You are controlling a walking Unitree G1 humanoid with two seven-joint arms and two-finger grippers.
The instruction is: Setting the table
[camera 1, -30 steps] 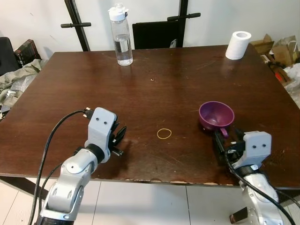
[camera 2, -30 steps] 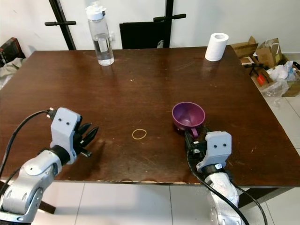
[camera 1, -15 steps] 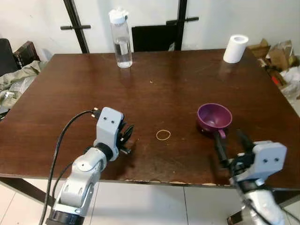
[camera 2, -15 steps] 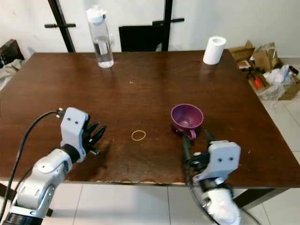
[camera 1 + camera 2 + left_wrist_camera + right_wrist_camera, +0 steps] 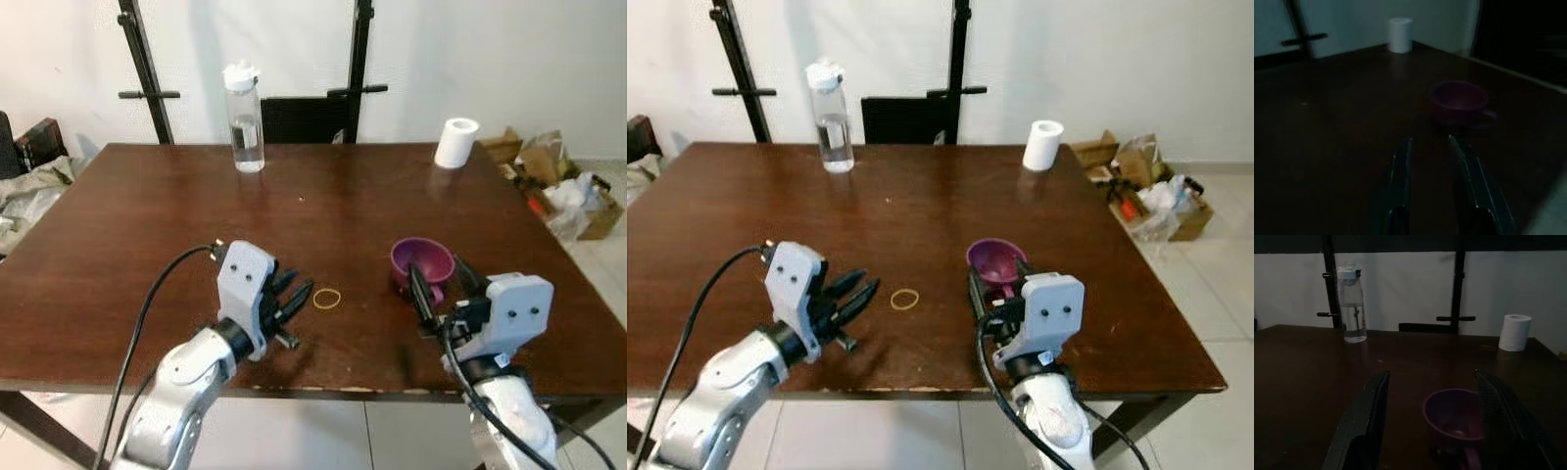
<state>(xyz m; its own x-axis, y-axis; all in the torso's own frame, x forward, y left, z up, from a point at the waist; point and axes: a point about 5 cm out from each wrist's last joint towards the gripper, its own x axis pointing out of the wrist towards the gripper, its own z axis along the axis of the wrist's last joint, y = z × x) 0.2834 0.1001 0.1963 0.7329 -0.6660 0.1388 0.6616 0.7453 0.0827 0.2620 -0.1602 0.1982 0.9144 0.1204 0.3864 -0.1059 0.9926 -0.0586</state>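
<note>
Right gripper (image 5: pixel 438 291): fingers spread wide, above and short of the purple cup (image 5: pixel 423 264), not touching it. Left gripper (image 5: pixel 297 297): fingers slightly parted, empty, just left of a rubber band (image 5: pixel 326 299). Cup upright on the brown table (image 5: pixel 147 225), right of centre; water bottle (image 5: pixel 244 131) and paper roll (image 5: pixel 457 143) far behind.

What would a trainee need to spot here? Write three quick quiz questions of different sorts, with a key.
1. True or false: the right gripper is shut on the purple cup.
2. Which thing stands at the table's far right corner? A) water bottle B) paper roll C) rubber band
3. Fill in: the thing lying just ahead of the left gripper is a ____.

Key:
1. False: its fingers are spread, with the cup just ahead of them.
2. B, the paper roll; the water bottle stands a little left of centre.
3. Rubber band.
</note>
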